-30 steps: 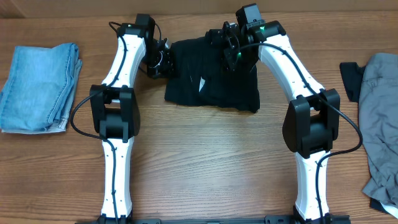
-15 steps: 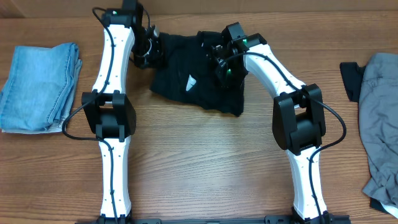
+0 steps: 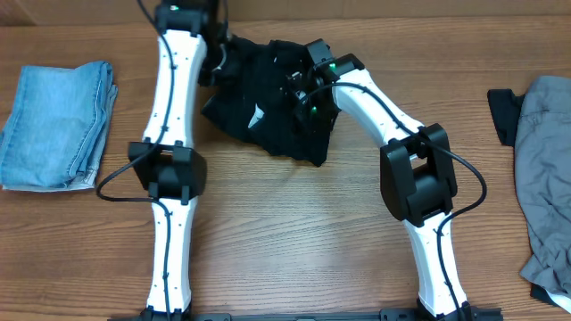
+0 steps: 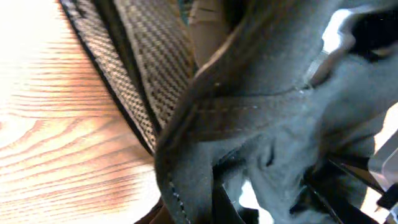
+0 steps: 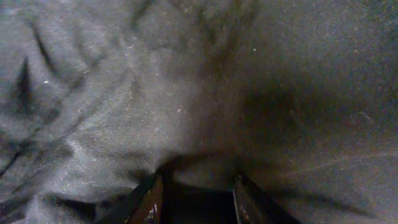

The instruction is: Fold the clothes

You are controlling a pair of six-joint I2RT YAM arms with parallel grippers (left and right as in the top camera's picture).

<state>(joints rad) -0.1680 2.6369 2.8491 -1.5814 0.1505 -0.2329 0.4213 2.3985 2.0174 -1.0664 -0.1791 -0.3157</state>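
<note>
The black shorts [image 3: 268, 120] lie bunched and skewed at the back middle of the table, a small white tag [image 3: 257, 114] showing. My left gripper [image 3: 219, 64] is shut on their left edge; in the left wrist view the dark fabric [image 4: 280, 124] and a woven grey waistband [image 4: 134, 68] fill the right part of the frame and hide the jaws. My right gripper [image 3: 302, 89] sits on the garment's upper middle. In the right wrist view its fingers [image 5: 151, 200] are part open over the black cloth [image 5: 186, 93].
Folded light-blue denim [image 3: 53, 125] lies at the far left. A grey garment [image 3: 546, 169] with a dark piece [image 3: 502, 114] beside it lies at the right edge. Bare wooden table [image 3: 285, 232] spans the front, between the two arm bases.
Both arms swung left, the left one toward the back and the right one toward the front, dragging the black shorts leftward and turning them askew. Denim and grey garments stayed put.
</note>
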